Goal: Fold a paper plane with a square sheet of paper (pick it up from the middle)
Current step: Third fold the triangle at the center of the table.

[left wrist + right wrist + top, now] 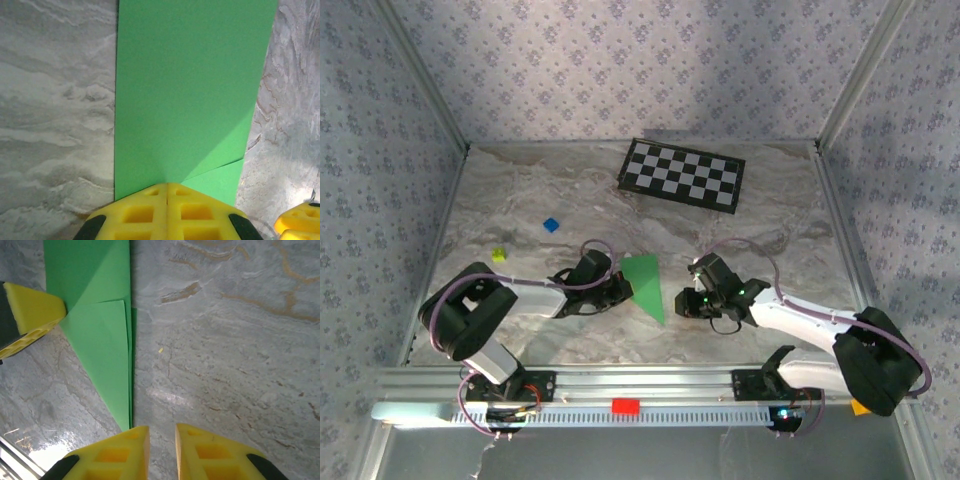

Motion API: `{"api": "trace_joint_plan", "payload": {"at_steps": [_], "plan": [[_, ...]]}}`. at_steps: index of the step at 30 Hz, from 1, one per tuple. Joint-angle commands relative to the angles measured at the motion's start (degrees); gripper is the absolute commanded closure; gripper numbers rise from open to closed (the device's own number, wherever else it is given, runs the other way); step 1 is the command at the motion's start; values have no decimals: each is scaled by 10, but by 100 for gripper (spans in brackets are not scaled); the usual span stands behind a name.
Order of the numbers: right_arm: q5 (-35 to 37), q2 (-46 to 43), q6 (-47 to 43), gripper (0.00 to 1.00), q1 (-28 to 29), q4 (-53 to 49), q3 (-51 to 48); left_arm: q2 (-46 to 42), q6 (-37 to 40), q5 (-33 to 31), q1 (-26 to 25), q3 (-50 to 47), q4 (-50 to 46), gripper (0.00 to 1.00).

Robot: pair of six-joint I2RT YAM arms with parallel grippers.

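1. Surface point(520, 200): marbled and flat. The green paper point(645, 283) lies on it between the two arms, near the front rail, its broad end towards the back wall and its narrow end towards me.
2. Step in hand, as I judge it: pressing the long folds of the dart. The paper is partly folded, not yet a finished plane.
3. Left tool point(167, 192): clenched, its tips bearing on the paper's left edge where a diagonal crease meets it. I cannot tell whether any paper is caught between them. Use this tool as the anchor and apply no sideways drag.
4. Right tool point(162, 440): released to a narrow gap and grasping nothing, just beside the paper's narrow end. Bring it onto the long right edge with low, flat contact and stroke along the crease away from the anchor. A stroke across the crease could skew the layers.
5. Appearance of the paper: plain bright green, tapering to a sharp tip point(127, 422).
6. Top flap point(100, 340): a triangular layer lying flat. A thin sliver of lower layer shows along the right edge, so the edges are slightly offset.
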Motion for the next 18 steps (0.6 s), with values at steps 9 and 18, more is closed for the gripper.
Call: {"api": "trace_joint_plan", "payload": {"at_steps": [9,18], "plan": [[-20,27,31,68,-2,54,17,-2,-75,-46,-16,-42,-1,100],[-44,105,8,65,9,60,66,-26,-81,-72,-37,-38,-14,100]]}}
